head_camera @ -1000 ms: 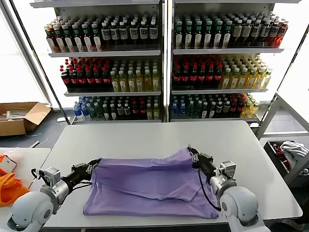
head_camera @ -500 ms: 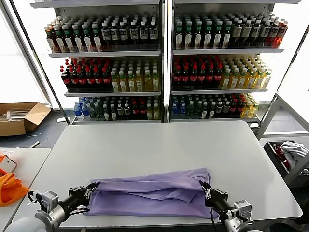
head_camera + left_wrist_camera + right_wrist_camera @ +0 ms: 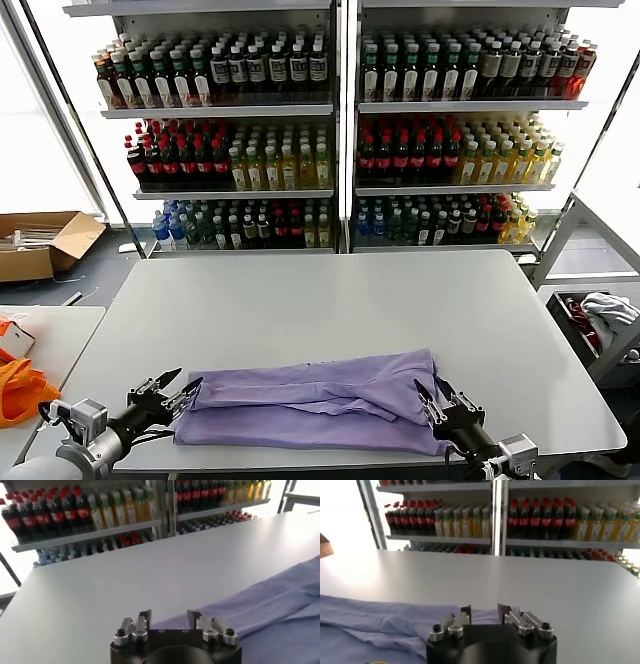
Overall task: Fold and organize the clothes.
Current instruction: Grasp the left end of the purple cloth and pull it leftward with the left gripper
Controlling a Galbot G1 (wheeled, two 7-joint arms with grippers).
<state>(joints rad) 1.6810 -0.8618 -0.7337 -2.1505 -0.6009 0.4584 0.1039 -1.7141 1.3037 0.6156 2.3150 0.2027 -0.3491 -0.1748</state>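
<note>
The thin lavender short-sleeved T-shirt (image 3: 315, 400), folded into a long band, lies flat along the near edge of the pale grey rectangular table (image 3: 320, 300), its left end just off the left gripper and its right end at the right gripper.

On the left, the black two-fingered left gripper (image 3: 168, 388) sits low over the near left part of the table with its fingers spread apart and nothing between them; the shirt's left edge lies just beside the tips. On the right, the black two-fingered right gripper (image 3: 443, 394) hangs at the shirt's near right corner, fingers likewise parted and empty.

The step in hand looks like letting go after a fold. To do it well, I judge both arms should draw straight back and up, fingers wide, so no tip snags the soft cloth and drags the fold open. The upper layer sits slightly askew towards the right, so smoothing it may be worthwhile.

Count: one shirt, one table, two grippers.
</note>
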